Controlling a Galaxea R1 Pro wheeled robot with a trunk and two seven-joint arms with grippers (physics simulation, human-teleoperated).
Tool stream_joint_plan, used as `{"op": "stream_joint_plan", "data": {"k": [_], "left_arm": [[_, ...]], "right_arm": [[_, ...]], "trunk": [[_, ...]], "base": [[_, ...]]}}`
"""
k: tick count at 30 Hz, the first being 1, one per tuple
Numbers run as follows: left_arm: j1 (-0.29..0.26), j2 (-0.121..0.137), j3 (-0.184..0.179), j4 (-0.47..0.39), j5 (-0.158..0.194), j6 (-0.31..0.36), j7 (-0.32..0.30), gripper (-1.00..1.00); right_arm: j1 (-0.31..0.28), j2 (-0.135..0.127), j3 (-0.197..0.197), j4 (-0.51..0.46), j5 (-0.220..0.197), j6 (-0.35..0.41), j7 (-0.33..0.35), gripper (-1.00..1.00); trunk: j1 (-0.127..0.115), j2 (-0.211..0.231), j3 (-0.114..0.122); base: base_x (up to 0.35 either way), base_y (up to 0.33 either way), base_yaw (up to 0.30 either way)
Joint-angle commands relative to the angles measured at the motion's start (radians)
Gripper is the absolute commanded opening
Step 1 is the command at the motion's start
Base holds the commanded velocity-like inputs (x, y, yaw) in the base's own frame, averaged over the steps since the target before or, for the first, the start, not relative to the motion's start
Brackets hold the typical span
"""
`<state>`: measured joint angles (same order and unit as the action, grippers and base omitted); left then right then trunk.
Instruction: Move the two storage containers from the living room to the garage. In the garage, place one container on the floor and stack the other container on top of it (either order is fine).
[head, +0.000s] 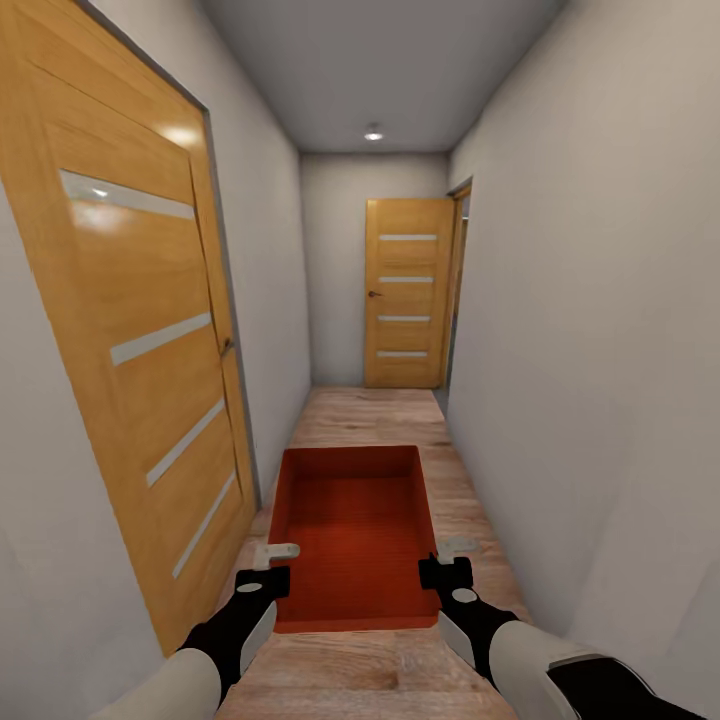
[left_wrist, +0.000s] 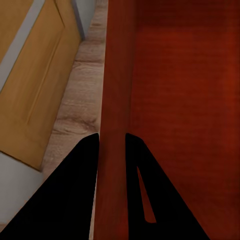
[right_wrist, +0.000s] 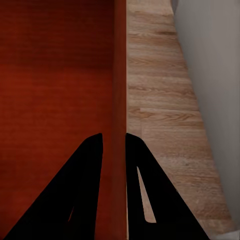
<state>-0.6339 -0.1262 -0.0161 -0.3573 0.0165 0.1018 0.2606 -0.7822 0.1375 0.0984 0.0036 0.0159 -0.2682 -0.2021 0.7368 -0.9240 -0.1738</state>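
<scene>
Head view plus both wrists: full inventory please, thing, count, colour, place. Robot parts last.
storage container: 1, red-orange, carried low ahead of the robot over the hallway floor, held by both side walls
doors: 2, orange-brown wood with pale strips; near door on the left wall, far door at the hallway's end
floor: 1, light wood planks, running down the hallway
walls: white-grey, both sides and the end
ceiling light: 1, white, far ceiling
left gripper: black, jaws astride the container's left wall
right gripper: black, jaws astride the right wall
</scene>
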Motion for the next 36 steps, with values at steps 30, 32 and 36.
{"op": "stream_joint_plan", "data": {"k": [30, 32, 36], "left_arm": [[-0.001, 0.0, 0.021, -0.006, -0.024, -0.002, 0.031, -1.0], [-0.001, 0.0, 0.021, -0.006, -0.024, -0.002, 0.031, -1.0], [-0.001, 0.0, 0.021, -0.006, -0.024, -0.002, 0.031, -1.0]], "right_arm": [[0.0, 0.001, -0.031, 0.003, 0.012, 0.003, 0.003, -1.0], [0.0, 0.001, -0.031, 0.003, 0.012, 0.003, 0.003, -1.0], [0.0, 0.001, -0.031, 0.003, 0.012, 0.003, 0.003, -1.0]], "trunk": [[0.001, -0.001, -0.001], [0.001, -0.001, -0.001], [0.001, -0.001, -0.001]], "base": [[0.322, 0.0, 0.0], [0.322, 0.0, 0.0], [0.322, 0.0, 0.0]]}}
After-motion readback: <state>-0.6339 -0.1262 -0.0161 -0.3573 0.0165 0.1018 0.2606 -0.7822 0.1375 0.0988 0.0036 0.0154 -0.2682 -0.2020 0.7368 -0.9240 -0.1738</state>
